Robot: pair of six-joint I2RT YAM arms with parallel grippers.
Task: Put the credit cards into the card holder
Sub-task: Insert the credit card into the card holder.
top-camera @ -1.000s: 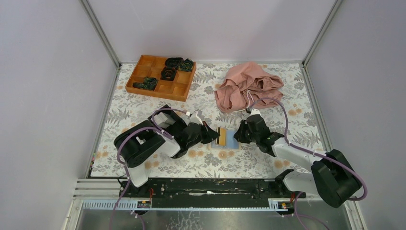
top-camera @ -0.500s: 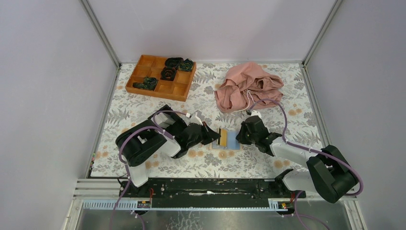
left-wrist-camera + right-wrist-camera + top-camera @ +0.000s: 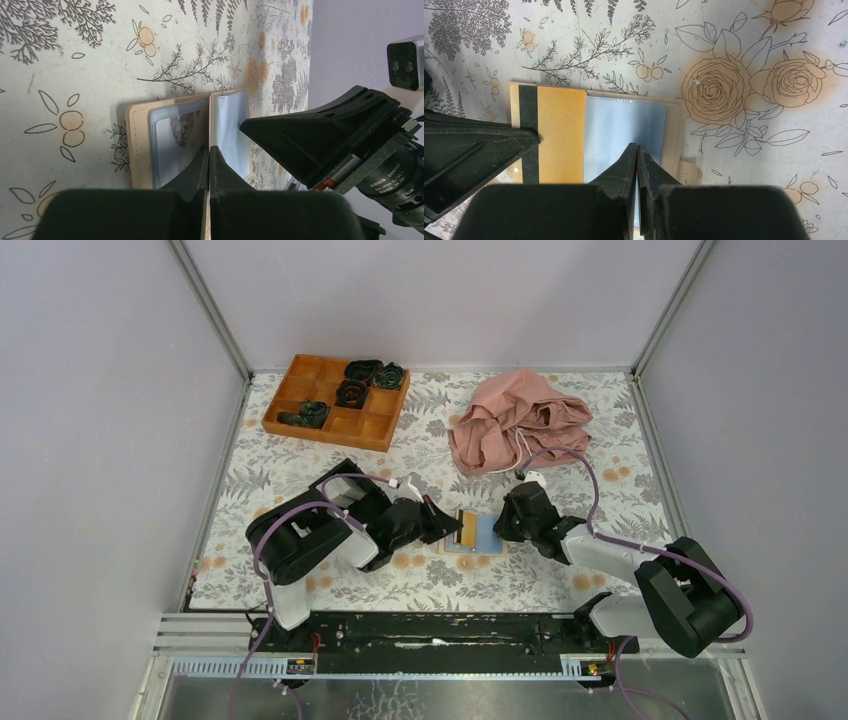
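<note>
Gold card (image 3: 560, 135), black stripe | left fingers (image 3: 186, 180) grasp it | right fingers (image 3: 620, 175) clenched

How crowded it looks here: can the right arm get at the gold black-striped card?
Probably yes: the gold black-striped plastic card is held by the left tool over the open tan card holder beside the shut right tool; the left tool crowds only its striped edge.

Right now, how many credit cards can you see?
1: a gold card with a black stripe, held by the left fingers over the card holder's left half. Others may be hidden in slots.
</note>
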